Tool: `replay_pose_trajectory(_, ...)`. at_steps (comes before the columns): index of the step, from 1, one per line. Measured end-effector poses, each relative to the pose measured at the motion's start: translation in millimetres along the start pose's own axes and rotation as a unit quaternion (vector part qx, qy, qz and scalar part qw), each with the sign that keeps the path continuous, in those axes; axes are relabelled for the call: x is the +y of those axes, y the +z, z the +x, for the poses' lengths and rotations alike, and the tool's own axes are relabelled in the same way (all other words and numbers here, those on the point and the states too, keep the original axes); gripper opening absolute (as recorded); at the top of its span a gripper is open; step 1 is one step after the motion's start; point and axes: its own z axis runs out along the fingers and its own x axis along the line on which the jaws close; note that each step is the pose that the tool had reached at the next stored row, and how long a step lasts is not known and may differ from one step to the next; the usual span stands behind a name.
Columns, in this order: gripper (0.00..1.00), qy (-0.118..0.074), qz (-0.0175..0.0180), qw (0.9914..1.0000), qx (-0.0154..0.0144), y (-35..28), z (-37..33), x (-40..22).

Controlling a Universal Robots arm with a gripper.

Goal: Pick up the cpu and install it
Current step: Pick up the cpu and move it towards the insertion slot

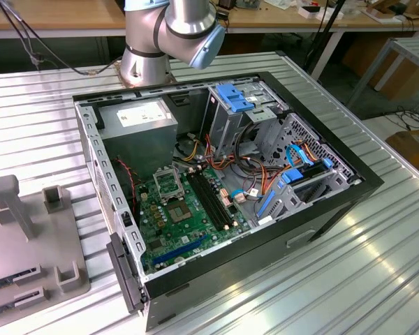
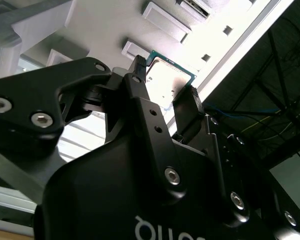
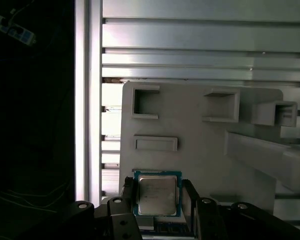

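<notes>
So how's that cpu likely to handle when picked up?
The cpu is a thin flat square, so probably stiff, light and unlikely to roll. Its smooth metal top may be slippery; its thin edges look easy to chip.

no legible text, power supply label (print too small)

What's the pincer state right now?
Pincer: closed on the cpu, fingers against two opposite edges, by the grey fixture.
</notes>
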Motion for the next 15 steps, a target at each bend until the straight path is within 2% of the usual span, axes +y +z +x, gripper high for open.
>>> replay_pose_trajectory(15, 0.47, 0.0, -0.0001, 1.0, 0.0, -3.9, 0.0, 0.0)
